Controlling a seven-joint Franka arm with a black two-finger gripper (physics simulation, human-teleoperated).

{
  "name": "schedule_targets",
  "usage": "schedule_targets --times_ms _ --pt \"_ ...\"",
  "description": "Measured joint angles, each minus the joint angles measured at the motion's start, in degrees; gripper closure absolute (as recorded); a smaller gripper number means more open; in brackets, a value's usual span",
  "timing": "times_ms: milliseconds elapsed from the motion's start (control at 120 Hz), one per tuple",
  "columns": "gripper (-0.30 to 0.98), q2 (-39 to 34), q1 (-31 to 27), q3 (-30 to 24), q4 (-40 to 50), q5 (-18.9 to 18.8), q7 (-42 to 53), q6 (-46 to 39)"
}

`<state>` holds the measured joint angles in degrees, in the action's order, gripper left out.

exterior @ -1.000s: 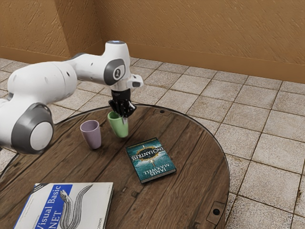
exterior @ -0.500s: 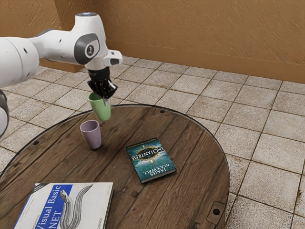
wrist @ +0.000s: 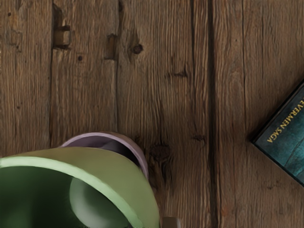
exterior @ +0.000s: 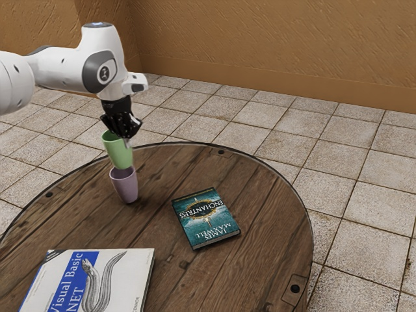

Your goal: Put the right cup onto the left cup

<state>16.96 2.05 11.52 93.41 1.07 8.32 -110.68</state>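
In the exterior view, the pincer [exterior: 123, 135] gripped the green cup [exterior: 118, 155] at its rim, long axis near upright — the mauve cup [exterior: 125, 187] stood on the worktop [exterior: 175, 276], just beneath, towards six o'clock.

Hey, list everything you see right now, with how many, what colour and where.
green cup: one, green, held over the purple cup
purple cup: one, purple, upright on the table
teal book: one, teal, lying on the table
larger book: one, white and blue, at the exterior view's lower left
table: one, brown wood, under cups and books
floor: one, pale tiles, around the table
wall: one, orange-brown, background
arm: one, white and grey, exterior view's left
gripper: one, black, shut on the green cup
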Motion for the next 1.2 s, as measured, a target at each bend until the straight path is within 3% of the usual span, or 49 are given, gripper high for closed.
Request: schedule_targets --times_ms 1200 --pt "0.79 2.39 -0.41 0.43 2.93 0.12 -0.54 -4.44"
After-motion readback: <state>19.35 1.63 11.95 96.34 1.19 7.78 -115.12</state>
